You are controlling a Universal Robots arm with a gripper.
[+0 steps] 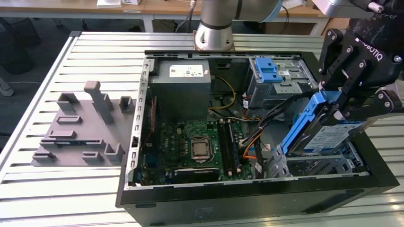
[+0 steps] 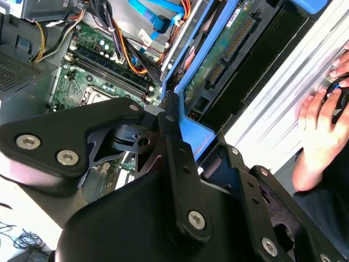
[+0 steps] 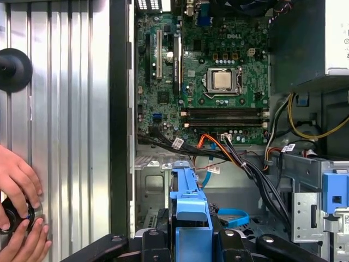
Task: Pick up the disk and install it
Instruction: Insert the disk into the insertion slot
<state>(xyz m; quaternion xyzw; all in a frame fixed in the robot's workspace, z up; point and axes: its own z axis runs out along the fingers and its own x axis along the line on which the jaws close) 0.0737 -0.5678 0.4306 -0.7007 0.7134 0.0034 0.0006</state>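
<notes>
My gripper (image 1: 346, 105) is shut on the disk (image 1: 323, 136), a silver drive with a blue-and-white label and a blue plastic bracket (image 1: 302, 124) along its edge. The disk hangs tilted, its lower end dipping into the metal drive cage (image 1: 315, 166) at the front corner of the open computer case (image 1: 252, 191), on the exterior view's right. In the second wrist view the black fingers (image 2: 166, 128) clamp the blue bracket (image 2: 192, 131), and the disk's green circuit side (image 2: 218, 54) shows. The first wrist view has the bracket (image 3: 188, 204) standing over the cage.
Inside the case lie the motherboard (image 1: 196, 142), a grey power supply box (image 1: 183, 80), loose cables (image 1: 252, 142) and a second blue-bracketed bay (image 1: 270, 71). A grey slotted tray (image 1: 82, 132) stands on the slatted table at the exterior view's left. A person's hands (image 3: 16, 188) rest outside the case.
</notes>
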